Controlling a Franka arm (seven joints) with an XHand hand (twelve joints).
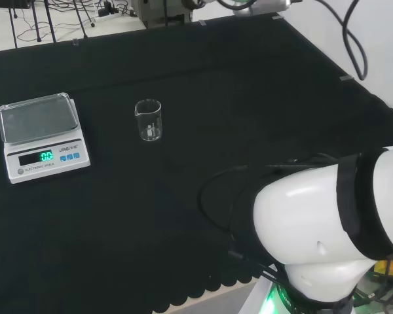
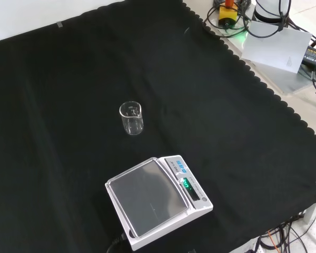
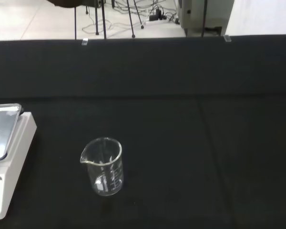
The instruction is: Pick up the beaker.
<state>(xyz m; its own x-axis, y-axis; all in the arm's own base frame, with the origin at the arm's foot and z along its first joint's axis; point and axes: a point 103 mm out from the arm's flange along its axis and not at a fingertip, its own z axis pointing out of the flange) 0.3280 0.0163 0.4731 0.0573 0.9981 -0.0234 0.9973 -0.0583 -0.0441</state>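
Beaker [image 1: 148,120]: clear glass, upright, standing alone on the black cloth; upper centre-left of the head view, centre-left of the front view.
Spout: a small pouring lip is seen at the rim in the wrist view.
Contents: appears empty; no liquid is seen.
Handling: judged light, rigid, smooth and breakable; likely slippery under the fingers.
Hold: best taken round the mid wall, below the flared rim, clear of the spout.
Scale [image 1: 42,136]: white, pan bare, display lit; left of the beaker in the head view, well apart from it.
Desk [image 2: 242,137]: covered in black cloth.
Fingers: state cannot be told.
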